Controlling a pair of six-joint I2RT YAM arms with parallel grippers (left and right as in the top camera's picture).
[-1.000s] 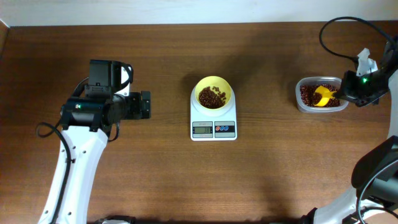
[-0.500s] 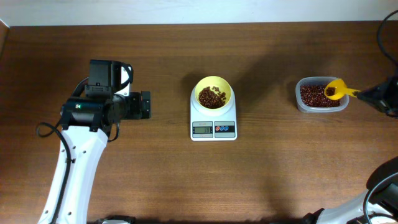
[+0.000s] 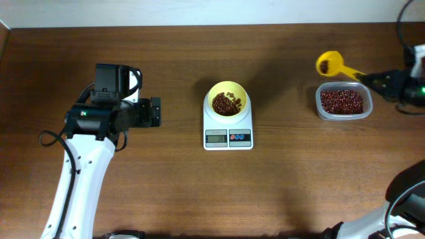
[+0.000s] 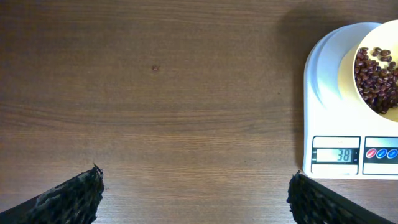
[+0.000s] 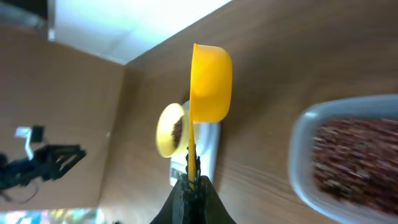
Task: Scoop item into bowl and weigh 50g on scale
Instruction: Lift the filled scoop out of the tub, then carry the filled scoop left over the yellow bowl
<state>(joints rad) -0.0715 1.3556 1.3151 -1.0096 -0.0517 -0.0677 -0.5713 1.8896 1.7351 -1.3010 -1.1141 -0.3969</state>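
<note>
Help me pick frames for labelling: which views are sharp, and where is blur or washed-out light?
Overhead: evenly lit, sharp, soft shadows on the table. Left wrist: crisp, the scale display legible. Right wrist: the scoop fairly sharp, the container and its beans smeared, white washed out at the top.

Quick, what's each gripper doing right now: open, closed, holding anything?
Left gripper: open, holding nothing.
Right gripper: shut on the handle of the yellow scoop.
</note>
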